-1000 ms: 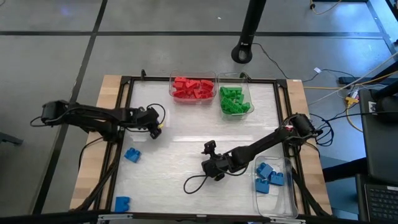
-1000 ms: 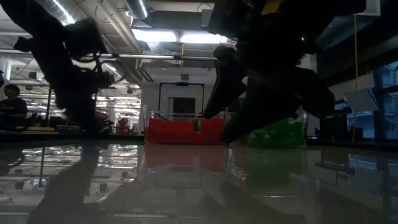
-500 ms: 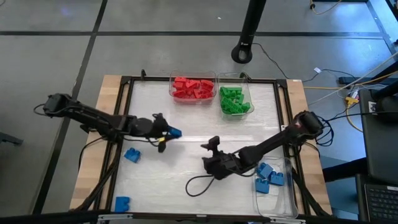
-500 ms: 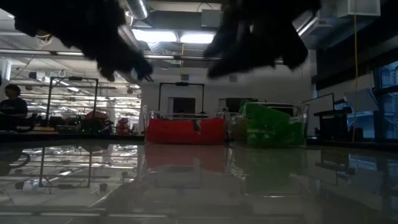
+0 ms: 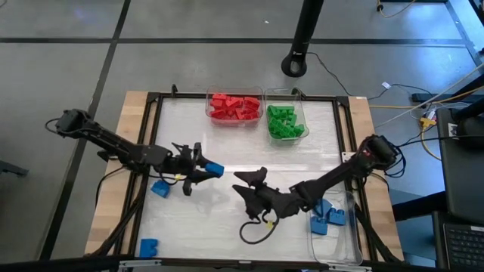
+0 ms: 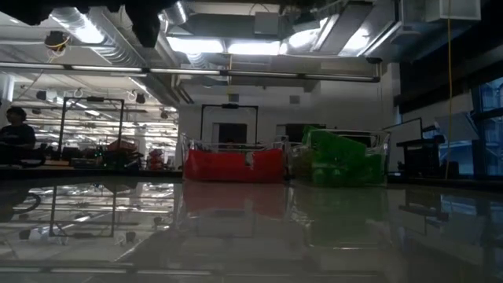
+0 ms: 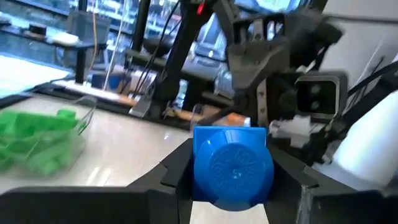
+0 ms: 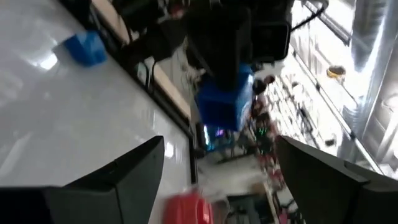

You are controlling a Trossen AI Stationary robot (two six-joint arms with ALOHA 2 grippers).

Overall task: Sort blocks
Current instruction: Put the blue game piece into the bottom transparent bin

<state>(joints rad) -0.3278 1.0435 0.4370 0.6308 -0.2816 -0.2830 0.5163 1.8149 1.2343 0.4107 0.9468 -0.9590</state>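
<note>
High view: the left gripper point(image 5: 206, 171) clamps a blue block point(image 5: 214, 168) above the middle of the table point(image 5: 227, 151).

The left wrist view shows that block point(image 7: 231, 167) squeezed between the two dark fingers point(image 7: 177, 171), studs facing the camera. The right gripper point(image 5: 249, 183) hangs just beside it, to its right over the table's centre, fingers spread wide and holding nothing (its own camera sees the blue block point(image 8: 225, 106) straight ahead). Two more blue blocks lie loose on the left side, one point(image 5: 160, 188) close under the left arm and one point(image 5: 148, 247) at the near edge. At the far edge a bin of red blocks point(image 5: 234, 107) stands next to a bin of green blocks point(image 5: 285, 122). A clear bin point(image 5: 333, 242) at the right near corner holds several blue blocks point(image 5: 327, 214).
</note>
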